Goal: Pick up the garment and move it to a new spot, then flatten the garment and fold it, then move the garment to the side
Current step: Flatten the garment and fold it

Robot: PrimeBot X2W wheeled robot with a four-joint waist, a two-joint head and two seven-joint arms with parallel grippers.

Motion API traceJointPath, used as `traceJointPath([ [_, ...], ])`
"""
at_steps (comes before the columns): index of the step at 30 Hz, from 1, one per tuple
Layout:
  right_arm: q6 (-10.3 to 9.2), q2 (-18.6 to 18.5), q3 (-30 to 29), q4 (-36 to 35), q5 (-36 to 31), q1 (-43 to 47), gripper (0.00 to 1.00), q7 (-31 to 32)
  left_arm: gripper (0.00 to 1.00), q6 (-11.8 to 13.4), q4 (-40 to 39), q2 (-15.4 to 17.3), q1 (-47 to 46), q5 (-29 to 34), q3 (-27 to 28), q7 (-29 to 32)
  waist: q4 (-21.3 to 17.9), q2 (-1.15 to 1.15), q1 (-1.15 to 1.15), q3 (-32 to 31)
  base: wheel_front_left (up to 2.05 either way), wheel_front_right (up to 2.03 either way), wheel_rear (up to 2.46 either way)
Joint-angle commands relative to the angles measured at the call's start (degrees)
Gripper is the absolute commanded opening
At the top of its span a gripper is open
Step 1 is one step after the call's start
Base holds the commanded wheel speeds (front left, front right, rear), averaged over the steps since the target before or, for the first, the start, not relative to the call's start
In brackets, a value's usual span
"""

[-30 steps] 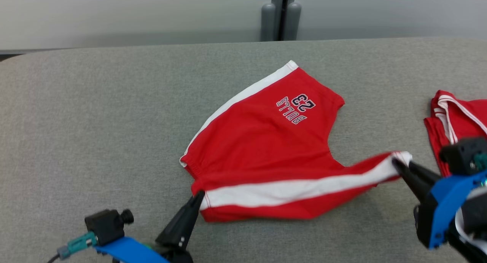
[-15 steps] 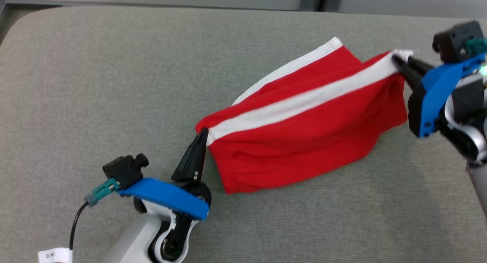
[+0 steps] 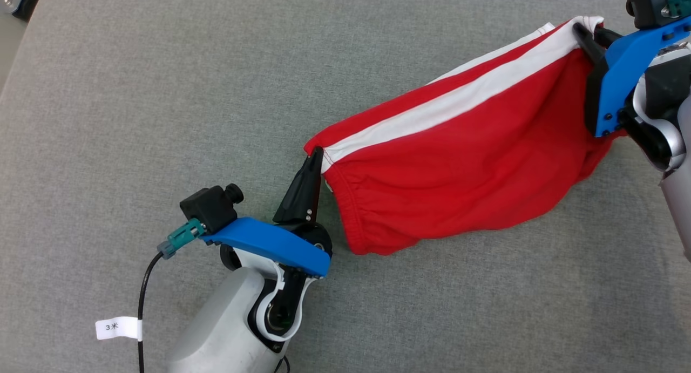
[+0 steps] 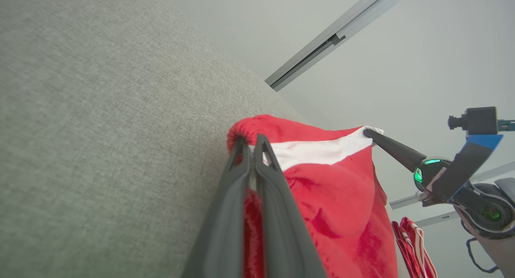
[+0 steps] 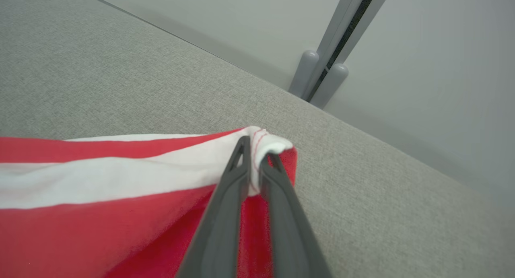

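Since a second ago the white-striped edge has been carried up and over, so the red shorts [image 3: 459,184] have gone from spread flat to doubled over and slung between the two arms. The left tool [image 3: 316,157] is pinched tight on the elastic waistband corner where the white stripe ends, its fingers pressed together with cloth between them in the left wrist view [image 4: 251,143]. The right tool [image 3: 586,33] is clamped just as tightly on the hemmed end of that stripe [image 5: 255,149] - the stripe runs taut from one to the other. Below it the red cloth sags in loose folds toward the grey fabric-covered counter [image 3: 135,119]; whether the lower edge rests on it I cannot tell. Beyond the shorts, a second red garment with white trim [image 4: 410,246] lies on the counter.
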Motion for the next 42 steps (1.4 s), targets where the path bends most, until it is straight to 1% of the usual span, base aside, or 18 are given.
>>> traceJointPath([
  [1,0.01,0.4,0.5,1.7,0.1,-1.5,1.00,-1.7,0.82,-0.5,0.5,-0.1,-0.7,-0.2,-0.3,-0.3,0.4,0.00,-0.01,0.2,0.00,0.00,0.00],
  [2,0.01,0.4,0.9,2.6,0.3,-1.9,1.00,-2.5,1.00,-0.5,0.4,-0.3,-0.7,-0.3,-0.8,-0.2,0.5,0.00,-0.01,0.2,0.00,0.00,0.00],
  [7,0.01,0.6,2.2,5.7,1.4,-2.9,1.00,-5.7,1.00,-0.5,0.6,0.1,-0.3,-0.7,-1.4,-0.3,0.6,0.00,-0.01,-0.2,0.00,0.00,0.00],
  [11,0.01,0.8,2.8,8.0,3.9,-2.9,1.00,-7.8,1.00,-0.5,0.1,0.9,1.4,-0.6,0.0,-0.3,0.3,0.00,-0.01,-1.8,0.00,0.00,0.00],
  [14,0.01,0.7,3.0,9.5,6.5,-1.6,1.00,-7.7,1.00,-0.5,-0.8,1.6,3.1,1.3,2.1,-0.3,0.0,0.00,-0.01,-3.4,0.00,0.00,0.00],
  [17,0.01,0.0,3.7,10.4,8.4,0.1,1.00,-6.8,1.00,-0.5,-2.3,2.3,5.4,4.6,5.7,-0.3,0.0,0.00,-0.01,-4.9,0.00,0.00,0.00],
  [20,0.01,-0.3,3.1,11.4,10.0,1.5,1.00,-6.9,1.00,-0.5,-4.5,2.3,7.2,8.0,10.0,-0.3,0.3,0.00,-0.01,-5.8,0.00,0.00,0.00],
  [24,0.01,-0.1,2.6,13.2,10.7,2.2,1.00,-6.4,1.00,-0.5,-6.3,2.8,8.1,16.6,14.8,-0.3,1.0,0.00,-0.01,-6.1,0.00,0.00,0.00],
  [27,0.02,-0.3,2.2,15.0,9.3,1.7,1.00,-6.5,1.00,-0.5,-7.2,2.4,7.7,23.1,17.4,-0.3,1.6,0.00,-0.01,-5.6,0.00,0.00,0.00],
  [31,0.01,-0.2,0.0,18.7,7.5,0.5,1.00,-6.3,1.00,-0.5,-7.7,2.2,6.2,29.0,17.8,-0.3,2.8,0.00,-0.01,-4.2,0.00,0.00,0.00],
  [32,0.01,0.0,-2.0,20.8,7.0,0.0,1.00,-6.8,1.00,-0.5,-7.9,2.1,5.9,31.1,17.4,-0.3,3.4,0.00,-0.01,-3.5,0.00,0.00,0.00],
  [34,0.02,1.1,-3.9,22.8,6.8,-0.5,1.00,-7.1,1.00,-0.5,-7.9,2.1,5.9,32.5,16.7,-0.3,4.0,0.00,-0.01,-2.7,0.00,0.00,0.00],
  [37,0.01,1.4,-6.0,25.7,5.4,-1.7,1.00,-7.2,1.00,-0.5,-7.7,2.4,6.0,34.2,15.9,-0.3,4.7,0.00,-0.01,-1.6,0.00,0.00,0.00],
  [39,0.01,2.8,-7.1,28.8,3.7,-1.8,1.00,-6.1,1.00,-0.5,-7.5,2.5,6.3,34.9,15.3,-0.3,5.2,0.00,-0.01,-1.2,0.00,0.00,0.00],
  [42,0.02,4.2,-6.9,30.9,1.9,-1.6,1.00,-4.8,1.00,-0.5,-7.6,2.6,6.5,35.3,15.2,-0.3,5.3,0.00,-0.01,-1.2,0.00,0.00,0.00],
])
